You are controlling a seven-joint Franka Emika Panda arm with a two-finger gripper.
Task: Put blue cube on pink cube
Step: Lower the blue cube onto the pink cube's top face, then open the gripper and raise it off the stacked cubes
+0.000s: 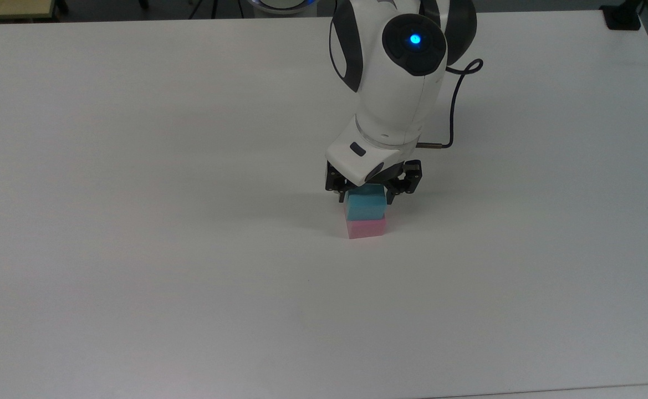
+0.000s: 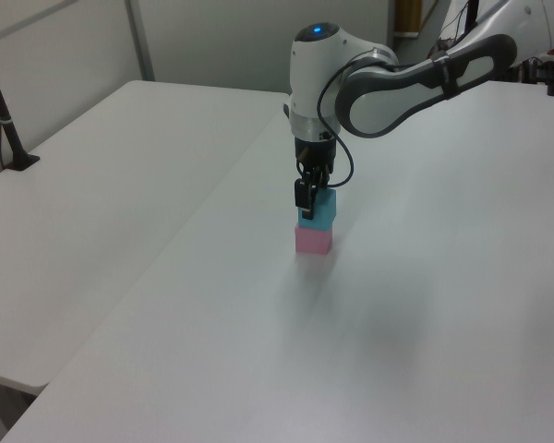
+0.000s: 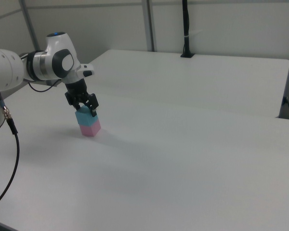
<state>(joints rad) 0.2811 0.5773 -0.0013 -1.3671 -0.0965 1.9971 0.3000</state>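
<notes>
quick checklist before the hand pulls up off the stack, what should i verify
1. Blue cube sits on the pink cube: ok, stacked in all three views.
2. Cubes aligned: ok, edges roughly flush in the left view, blue cube squarely over pink cube.
3. Hand released: ok, the fingers appear spread just off the blue cube's sides in the top view.
4. Fingers fully clear of the cube faces: cannot tell, they flank it closely.
5. Pink cube flat on the table: ok.
6. Path straight up free: ok, nothing above or beside the stack in the right view.
</notes>
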